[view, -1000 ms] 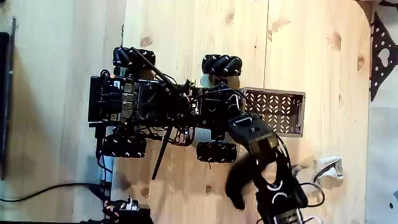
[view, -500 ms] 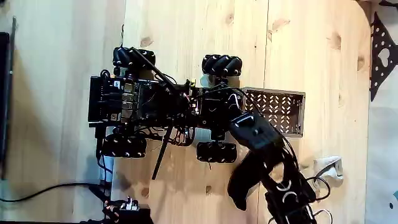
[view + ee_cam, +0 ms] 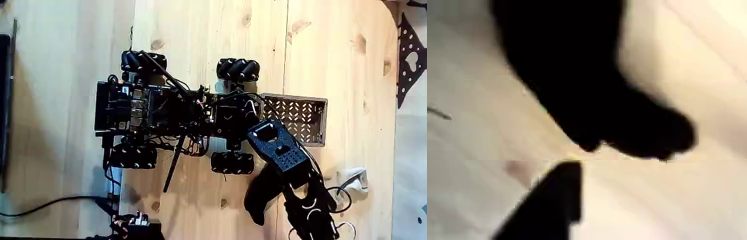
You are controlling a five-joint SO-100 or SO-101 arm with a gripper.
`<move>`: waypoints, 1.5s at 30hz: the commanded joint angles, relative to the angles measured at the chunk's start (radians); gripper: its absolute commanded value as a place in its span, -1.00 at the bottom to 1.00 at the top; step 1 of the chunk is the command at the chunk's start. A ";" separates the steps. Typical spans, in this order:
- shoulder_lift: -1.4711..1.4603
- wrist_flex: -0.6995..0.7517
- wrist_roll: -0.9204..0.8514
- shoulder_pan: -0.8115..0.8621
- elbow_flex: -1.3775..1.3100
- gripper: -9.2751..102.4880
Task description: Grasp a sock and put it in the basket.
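The black sock (image 3: 257, 197) lies bent on the wooden floor just below the robot's front wheels in the fixed view. The wrist view shows the black sock (image 3: 592, 80) as a large dark blurred shape across the top. The brown lattice basket (image 3: 295, 119) sits at the robot's front, right of the arm base. My arm reaches down and right past the sock, and my gripper (image 3: 312, 225) hangs at the bottom edge, partly cut off. One dark finger (image 3: 552, 205) shows at the bottom of the wrist view, just short of the sock and apart from it.
The wheeled robot body (image 3: 153, 110) fills the middle of the fixed view. A cream-white sock (image 3: 353, 180) lies right of the arm. Cables (image 3: 60, 203) trail at the lower left, and a dark perforated plate (image 3: 410, 60) lies at the right edge.
My arm has swung right and down toward the bottom edge of the fixed view. The black sock has stayed where it was.
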 commanded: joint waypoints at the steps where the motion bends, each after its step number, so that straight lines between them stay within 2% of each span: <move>1: -0.014 0.012 -0.020 0.006 -0.006 0.29; 11: -0.169 -0.043 -0.144 0.077 -0.009 0.28; 29: -0.431 -0.296 -0.236 0.152 -0.018 0.23; 31: -0.449 -0.328 -0.239 0.155 -0.018 0.14; 34: -0.459 -0.374 -0.247 0.155 -0.018 -0.11; 42: -0.463 -0.380 -0.344 0.215 -0.028 -0.32; 45: -0.465 -0.391 -0.382 0.230 -0.038 -0.53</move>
